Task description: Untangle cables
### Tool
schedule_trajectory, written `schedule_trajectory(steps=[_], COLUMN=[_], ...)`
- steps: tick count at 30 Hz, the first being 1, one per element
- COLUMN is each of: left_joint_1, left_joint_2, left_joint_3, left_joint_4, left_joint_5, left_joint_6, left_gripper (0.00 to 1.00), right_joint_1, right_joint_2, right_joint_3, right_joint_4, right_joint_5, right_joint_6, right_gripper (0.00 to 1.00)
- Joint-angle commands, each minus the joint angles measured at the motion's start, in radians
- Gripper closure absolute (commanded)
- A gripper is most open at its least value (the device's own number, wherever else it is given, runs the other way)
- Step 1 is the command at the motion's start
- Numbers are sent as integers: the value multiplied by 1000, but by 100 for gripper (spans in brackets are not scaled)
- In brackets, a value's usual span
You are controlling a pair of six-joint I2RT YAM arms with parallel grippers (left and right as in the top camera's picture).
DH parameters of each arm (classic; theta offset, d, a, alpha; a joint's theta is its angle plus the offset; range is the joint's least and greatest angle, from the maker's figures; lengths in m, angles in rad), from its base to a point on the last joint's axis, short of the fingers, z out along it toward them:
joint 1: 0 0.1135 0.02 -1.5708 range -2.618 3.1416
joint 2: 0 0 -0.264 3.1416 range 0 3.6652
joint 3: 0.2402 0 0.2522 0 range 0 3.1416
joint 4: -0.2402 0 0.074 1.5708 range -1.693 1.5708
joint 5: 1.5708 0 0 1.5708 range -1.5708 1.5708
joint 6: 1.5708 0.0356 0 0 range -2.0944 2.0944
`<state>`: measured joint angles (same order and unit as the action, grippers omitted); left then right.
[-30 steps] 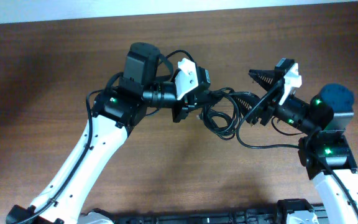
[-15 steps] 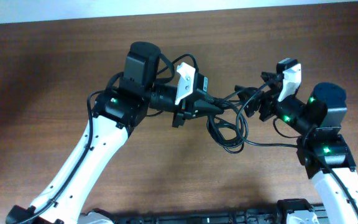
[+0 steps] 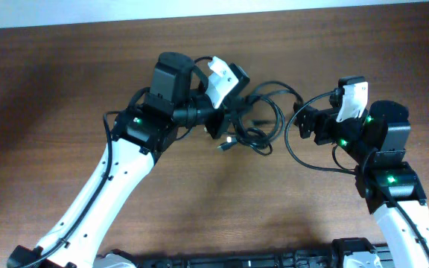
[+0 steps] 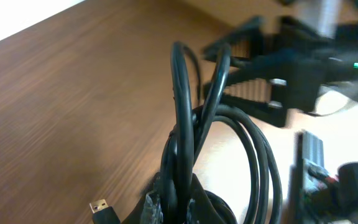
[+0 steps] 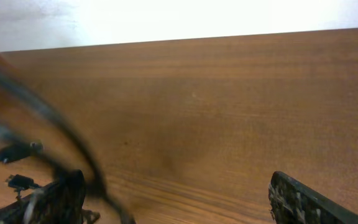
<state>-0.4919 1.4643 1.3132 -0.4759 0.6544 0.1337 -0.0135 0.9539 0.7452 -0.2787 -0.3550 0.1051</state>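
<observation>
L gripper [image 3: 229,126] pinched tight on the cables [image 4: 182,112], a looped bundle. R gripper [image 3: 304,123] has jaws gaping wide, w/ one strand passing beside them.

The left arm [image 3: 103,186] stretched from the near left edge up toward the middle, bent at the elbow, with its wrist rolled so that the white housing faced upward. The left gripper [image 3: 226,125] was clamped tight on the cables [image 3: 268,119]. The right arm [image 3: 393,193] stood at the near right, its forearm reaching leftward. The right gripper [image 3: 305,123] pointed toward the left one, its fingers [image 5: 294,202] spread wide apart.
</observation>
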Motion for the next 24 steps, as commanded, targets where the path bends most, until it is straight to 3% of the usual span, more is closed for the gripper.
schedule_trajectory(steps=[1,6,12,15,19,24], left_joint_1=[4,46,100,98,92,53], left_joint_2=[-17,-17,-17,-17,-17,-17], left_joint_3=[21,21,21,21,21,21], left_joint_4=[3,3,4,15,26,64], left_joint_5=[-181,-218,-217,-184,-116,-116], left_joint_6=[-157,-288,-490,-578,-582,-582], left_gripper=[100,100,100,100,100,100], right_joint_1=[0,0,0,0,0,0], right_joint_2=[2,2,2,2,2,2], right_joint_3=[-4,-4,-4,-4,-4,-4], right_joint_4=[-18,-48,-9,51,122,138], right_joint_5=[19,-67,-330,-436,-503,-509], right_joint_6=[0,54,61,153,245,249], right_gripper=[9,9,9,9,9,9])
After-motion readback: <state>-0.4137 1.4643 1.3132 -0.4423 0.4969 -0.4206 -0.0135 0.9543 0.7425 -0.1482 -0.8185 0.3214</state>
